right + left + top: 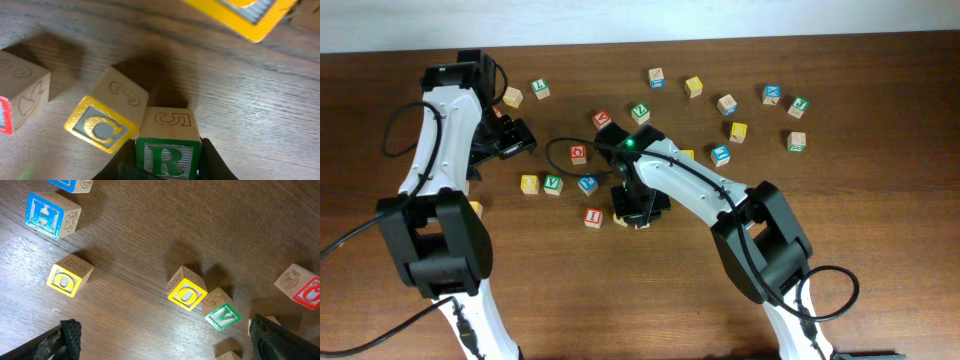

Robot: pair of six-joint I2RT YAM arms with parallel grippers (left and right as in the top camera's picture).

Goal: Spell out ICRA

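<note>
My right gripper [167,165] is shut on a green R block [167,157] and holds it at the table, right beside a yellow C block [102,127], their corners touching. A red-faced block [6,116] lies left of the C at the frame edge. In the overhead view the right gripper [635,210] is just right of the red I block [593,217] and hides the C and R. My left gripper [170,347] is open and empty above the table; overhead it is at the back left [513,140]. I cannot pick out an A block.
Below the left gripper lie two yellow O blocks [67,277] [187,292], a green V block [222,315], a blue H block [50,215] and a red block [305,287]. Several more blocks are scattered across the back of the table [730,130]. A black cable [555,150] loops near the centre.
</note>
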